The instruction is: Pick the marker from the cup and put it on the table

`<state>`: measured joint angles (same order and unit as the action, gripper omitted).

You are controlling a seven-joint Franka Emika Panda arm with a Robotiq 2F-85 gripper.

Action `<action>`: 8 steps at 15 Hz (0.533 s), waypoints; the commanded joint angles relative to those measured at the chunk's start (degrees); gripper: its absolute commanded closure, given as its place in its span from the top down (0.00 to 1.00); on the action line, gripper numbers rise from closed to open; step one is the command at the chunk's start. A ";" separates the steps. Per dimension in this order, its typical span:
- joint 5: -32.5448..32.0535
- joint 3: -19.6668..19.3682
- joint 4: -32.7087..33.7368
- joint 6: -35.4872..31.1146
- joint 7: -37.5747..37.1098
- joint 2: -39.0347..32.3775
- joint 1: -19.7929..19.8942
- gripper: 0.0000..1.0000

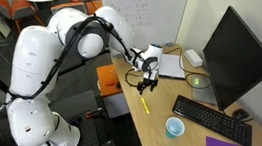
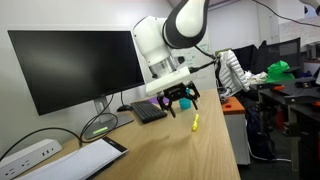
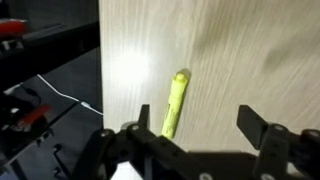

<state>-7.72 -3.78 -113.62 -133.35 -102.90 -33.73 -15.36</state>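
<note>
The yellow marker lies flat on the light-wood table near its edge. It also shows in the other exterior view and in the wrist view. My gripper hovers above the marker, also seen in an exterior view, open and empty. In the wrist view the open fingers straddle the table with the marker beside the left finger. The light-blue cup stands on the table nearer the camera, apart from the marker.
A black keyboard and black monitor stand on the table by the cup. A white notepad, white power strip and greenish round thing lie further along. An orange box sits beside the table edge.
</note>
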 commanded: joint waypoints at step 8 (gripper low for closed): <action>9.08 3.37 -6.32 16.99 24.65 18.49 6.85 1.00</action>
<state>0.77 -0.74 -116.38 -116.46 -82.02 -19.53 -9.32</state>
